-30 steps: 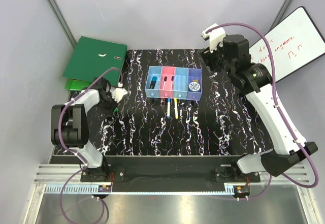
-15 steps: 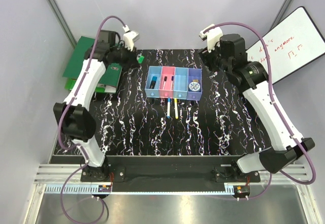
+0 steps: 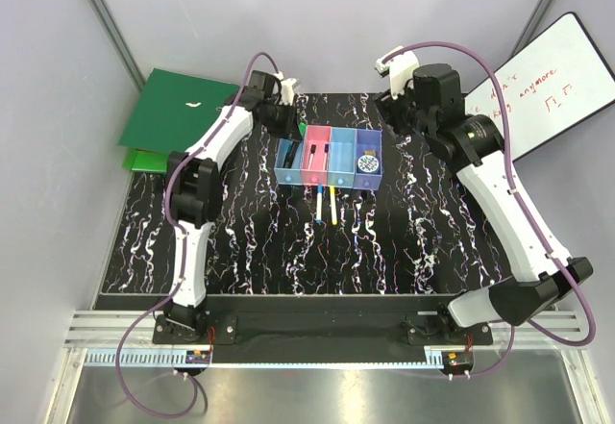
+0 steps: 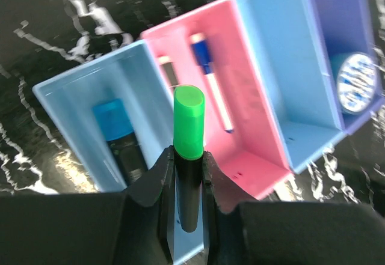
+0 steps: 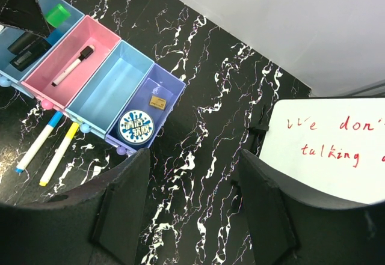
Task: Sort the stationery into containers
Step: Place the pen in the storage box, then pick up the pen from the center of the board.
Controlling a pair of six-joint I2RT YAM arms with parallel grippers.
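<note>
Top view overhead from behind, whole table (image 3: 269,241), left wrist close above containers (image 4: 248,118), right wrist farther, containers shared by all.

White-shelled arms (image 3: 504,198) with black joints, purple cables (image 3: 452,45) trailing; pincer fingers (image 5: 123,208) black, possibly matte plastic.

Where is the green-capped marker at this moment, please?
In the left wrist view, the green-capped marker is clamped in the left gripper, poised over the leftmost light-blue bin, beside the pink bin.
</note>
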